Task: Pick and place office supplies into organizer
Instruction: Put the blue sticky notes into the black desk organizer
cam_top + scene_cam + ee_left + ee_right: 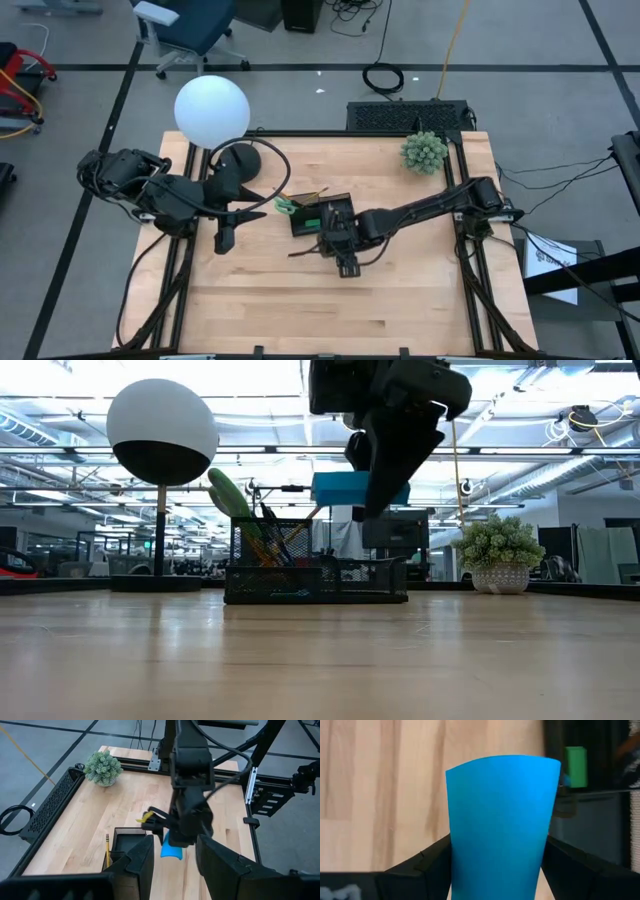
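Note:
The black mesh organizer [322,215] stands mid-table and holds pens, pencils and green-handled scissors [232,495]. A pencil [107,851] leans in it, and a small green piece [576,766] shows at its edge. My right gripper [338,246] hangs just near of the organizer, shut on the blue note pad [500,820]. My left gripper [225,238] waits open to the left of the organizer, its fingers [142,865] empty. My right gripper [497,870] pinches the blue note pad between its two fingers, one on each side edge [454,855], at the end nearest the wrist. The fingers come from above, pointing down. The pad [345,488] is lifted clear of the table, and its free end bows slightly.
A lamp with a white globe [211,108] and round black base [243,162] stands at the far left. A fuzzy green plant ball [424,152] sits at the far right. Bare wood [330,310] lies near of the organizer. Black frame rails [480,280] edge the table.

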Controlling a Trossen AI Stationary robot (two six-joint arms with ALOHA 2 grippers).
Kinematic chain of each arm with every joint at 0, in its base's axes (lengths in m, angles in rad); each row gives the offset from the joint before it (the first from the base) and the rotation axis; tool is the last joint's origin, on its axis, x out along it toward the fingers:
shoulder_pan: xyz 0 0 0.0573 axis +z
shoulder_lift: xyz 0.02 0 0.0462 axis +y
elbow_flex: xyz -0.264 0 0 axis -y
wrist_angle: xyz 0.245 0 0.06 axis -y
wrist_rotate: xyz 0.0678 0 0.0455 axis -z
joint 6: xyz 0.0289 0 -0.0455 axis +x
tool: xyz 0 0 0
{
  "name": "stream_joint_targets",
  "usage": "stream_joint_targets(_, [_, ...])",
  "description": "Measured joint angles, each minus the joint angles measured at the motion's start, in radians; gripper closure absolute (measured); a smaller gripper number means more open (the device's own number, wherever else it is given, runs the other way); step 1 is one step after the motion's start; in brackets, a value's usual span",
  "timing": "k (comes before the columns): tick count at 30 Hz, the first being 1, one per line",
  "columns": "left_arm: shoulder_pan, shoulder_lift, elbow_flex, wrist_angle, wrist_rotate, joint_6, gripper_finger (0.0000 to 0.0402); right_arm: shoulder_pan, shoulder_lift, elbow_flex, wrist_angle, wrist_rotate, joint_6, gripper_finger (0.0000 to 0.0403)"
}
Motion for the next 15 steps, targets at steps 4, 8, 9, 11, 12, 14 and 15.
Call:
stream_joint_targets(4, [0.0, 0.0, 0.0, 0.001, 0.0, 0.0, 0.0256, -0.033, -0.018, 0.0, -0.029, 0.0, -0.045, 0.0149])
stream_joint_targets(8, [0.0, 0.0, 0.0, 0.002, 0.0, 0.0, 0.0256, -0.068, -0.023, 0.0, -0.073, 0.0, -0.088, 0.0149])
stream_joint_targets(9, [0.0, 0.0, 0.0, 0.002, 0.0, 0.0, 0.0256, -0.077, -0.024, 0.0, -0.082, 0.0, -0.102, 0.0149])
stream_joint_targets(11, [0.0, 0.0, 0.0, 0.003, 0.0, 0.0, 0.0256, -0.096, -0.025, 0.001, -0.099, 0.0, -0.118, 0.0149])
stream_joint_targets(12, [0.0, 0.0, 0.0, 0.003, 0.0, 0.0, 0.0256, -0.106, -0.025, 0.001, -0.106, 0.0, -0.123, 0.0149])
stream_joint_targets(14, [0.0, 0.0, 0.0, 0.004, 0.0, 0.0, 0.0256, -0.124, -0.025, 0.001, -0.119, 0.0, -0.125, 0.0149])
stream_joint_targets(15, [0.0, 0.0, 0.0, 0.004, 0.0, 0.0, 0.0256, -0.133, -0.025, 0.001, -0.123, 0.0, -0.131, 0.0149])
